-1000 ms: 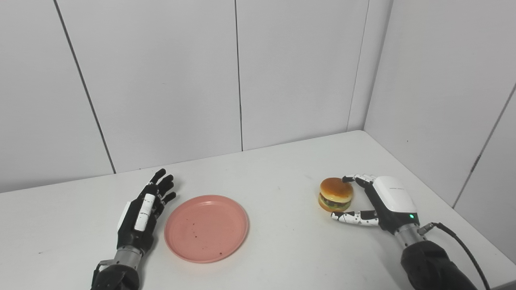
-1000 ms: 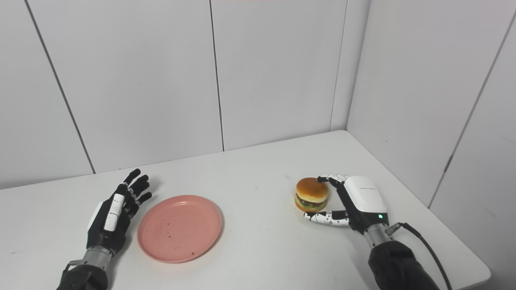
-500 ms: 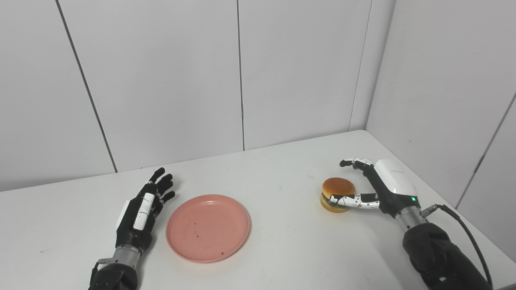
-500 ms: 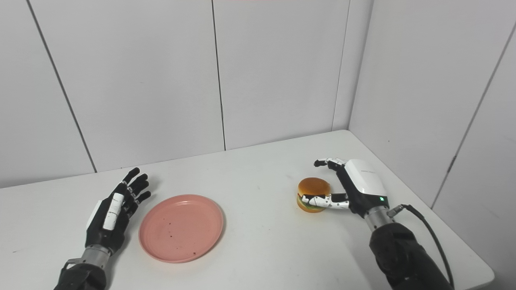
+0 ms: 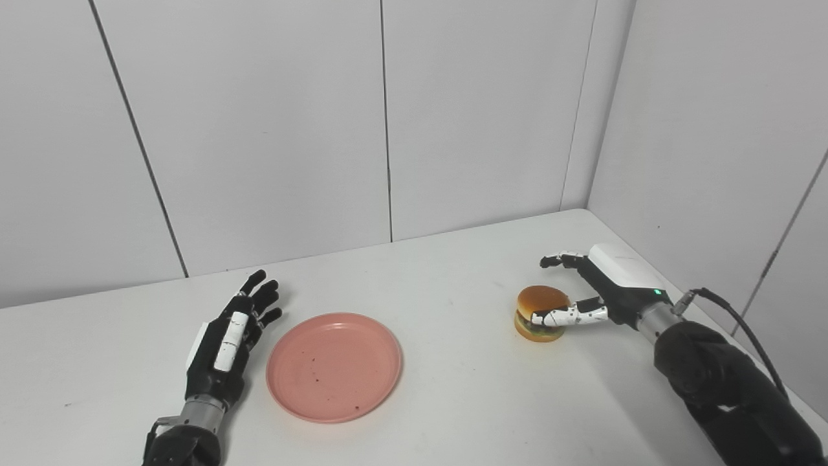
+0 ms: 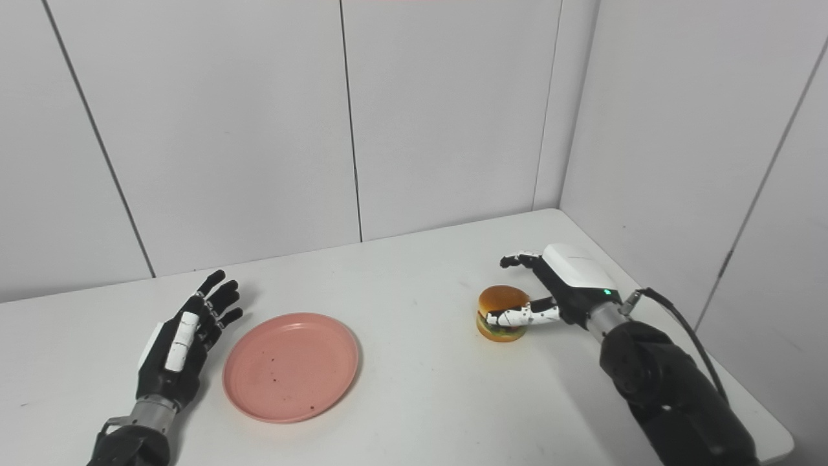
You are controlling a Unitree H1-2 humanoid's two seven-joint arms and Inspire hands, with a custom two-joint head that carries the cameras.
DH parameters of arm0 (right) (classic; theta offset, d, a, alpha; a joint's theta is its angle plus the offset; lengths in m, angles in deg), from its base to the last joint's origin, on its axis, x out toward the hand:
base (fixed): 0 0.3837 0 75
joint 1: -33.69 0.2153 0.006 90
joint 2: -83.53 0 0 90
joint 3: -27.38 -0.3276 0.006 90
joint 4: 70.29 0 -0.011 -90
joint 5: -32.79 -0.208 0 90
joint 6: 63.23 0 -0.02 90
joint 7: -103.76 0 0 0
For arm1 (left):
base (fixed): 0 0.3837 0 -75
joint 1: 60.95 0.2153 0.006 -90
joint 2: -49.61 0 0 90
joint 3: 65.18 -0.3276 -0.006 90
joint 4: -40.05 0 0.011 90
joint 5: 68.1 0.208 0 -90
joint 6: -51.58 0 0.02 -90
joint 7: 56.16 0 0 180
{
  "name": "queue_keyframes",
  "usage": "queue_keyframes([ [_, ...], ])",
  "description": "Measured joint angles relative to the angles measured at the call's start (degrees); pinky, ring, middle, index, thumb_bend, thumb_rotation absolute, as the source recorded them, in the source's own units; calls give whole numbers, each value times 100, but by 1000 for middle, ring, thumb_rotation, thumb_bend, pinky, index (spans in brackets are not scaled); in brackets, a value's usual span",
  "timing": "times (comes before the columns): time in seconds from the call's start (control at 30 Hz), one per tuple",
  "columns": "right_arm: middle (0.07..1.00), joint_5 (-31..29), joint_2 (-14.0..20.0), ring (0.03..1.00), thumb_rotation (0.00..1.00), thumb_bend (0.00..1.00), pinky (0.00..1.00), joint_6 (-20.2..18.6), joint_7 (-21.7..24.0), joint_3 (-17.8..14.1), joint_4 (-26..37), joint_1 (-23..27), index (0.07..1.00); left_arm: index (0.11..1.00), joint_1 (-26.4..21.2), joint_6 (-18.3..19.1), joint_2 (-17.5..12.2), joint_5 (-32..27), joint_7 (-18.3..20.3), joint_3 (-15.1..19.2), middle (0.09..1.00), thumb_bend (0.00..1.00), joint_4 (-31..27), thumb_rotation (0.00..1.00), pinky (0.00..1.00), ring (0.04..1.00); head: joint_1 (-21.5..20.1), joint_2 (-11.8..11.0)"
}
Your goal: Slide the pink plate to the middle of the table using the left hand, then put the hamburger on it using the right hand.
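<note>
The pink plate [image 5: 334, 367] sits lower center-left in the frame on the white table [image 5: 453, 401], with a few dark specks on it. The left hand [image 5: 226, 346] lies flat just beside its left rim, fingers spread, holding nothing. Over at right of center, the hamburger [image 5: 540, 313] stands on the table, well apart from the plate. The right hand [image 5: 598, 288] hovers around it (thumb across its front, other fingers above), wide open, not gripping.
</note>
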Motion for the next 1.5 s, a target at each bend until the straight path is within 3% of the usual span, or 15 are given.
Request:
queue_keyframes([
  [0.2, 800, 221, 71, 827, 589, 835, 762, -197, 341, 268, -75, 172, 742, 866, 5, 7, 9, 69, -15, -15, 866, 946, -9, 763, 852, 899, 17, 35],
  [0.27, 795, 251, 71, 793, 584, 832, 693, -213, 453, 313, -97, 186, 729, 866, 5, 7, 12, 99, -54, -17, 865, 945, -10, 768, 844, 896, 26, 44],
  [0.43, 791, 318, 81, 752, 575, 829, 633, -222, 554, 409, -273, 345, 714, 869, 11, 11, 11, 107, -70, -12, 865, 945, -17, 761, 853, 900, 44, 44],
  [0.53, 788, 350, 87, 751, 568, 823, 630, -222, 580, 476, -392, 462, 711, 867, 24, 32, 16, 106, -70, -9, 866, 938, -53, 761, 858, 901, 44, 79],
  [0.77, 875, 415, 102, 834, 595, 831, 690, -224, 711, 594, -579, 554, 722, 865, 39, 123, 19, 104, -68, 1, 869, 937, -87, 761, 839, 898, 44, 88],
  [1.07, 823, 422, 100, 791, 578, 813, 656, -223, 707, 625, -885, 631, 713, 868, 59, 160, 21, 101, -53, 1, 869, 937, -126, 763, 847, 898, 35, 105],
  [1.37, 792, 436, 102, 786, 571, 801, 684, -218, 677, 719, -1122, 673, 716, 877, 97, 212, 19, 94, -50, 2, 873, 952, -223, 757, 871, 905, 18, 132],
  [1.5, 761, 427, 102, 725, 553, 795, 644, -217, 641, 722, -1159, 674, 715, 873, 110, 229, 18, 92, -48, 1, 870, 966, -247, 755, 864, 901, 18, 132],
])
